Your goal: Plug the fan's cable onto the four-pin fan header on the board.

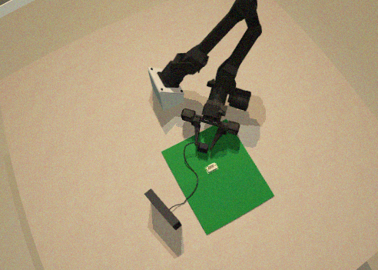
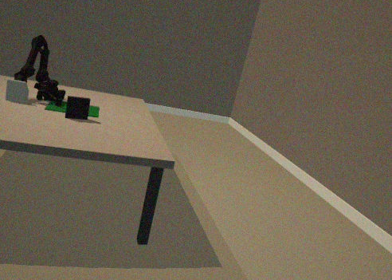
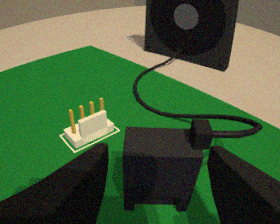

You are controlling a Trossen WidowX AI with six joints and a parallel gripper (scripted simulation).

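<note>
The black fan plug (image 1: 203, 148) (image 3: 161, 165) is upright between the fingers, its two short legs pointing down. My gripper (image 1: 204, 147) (image 3: 159, 153) is open around it, with a gap on each side in the wrist view. Whether the plug rests on the board is hard to tell. The white header (image 1: 211, 168) (image 3: 95, 128) has four bare gold pins and an upright tab. It sits on the green board (image 1: 238, 198) (image 2: 94, 112) (image 3: 45, 85), beyond and left of the plug in the wrist view. The black cable (image 1: 197, 182) (image 3: 136, 92) leaves the plug's right-hand corner there.
The black fan (image 1: 163, 209) (image 2: 77, 108) (image 3: 212, 30) stands upright beside the board, with the cable curving to it across the board's edge. The arm's pale base block (image 1: 172, 100) (image 2: 17, 91) stands behind the board. The table edge (image 2: 99, 158) shows in the exterior view.
</note>
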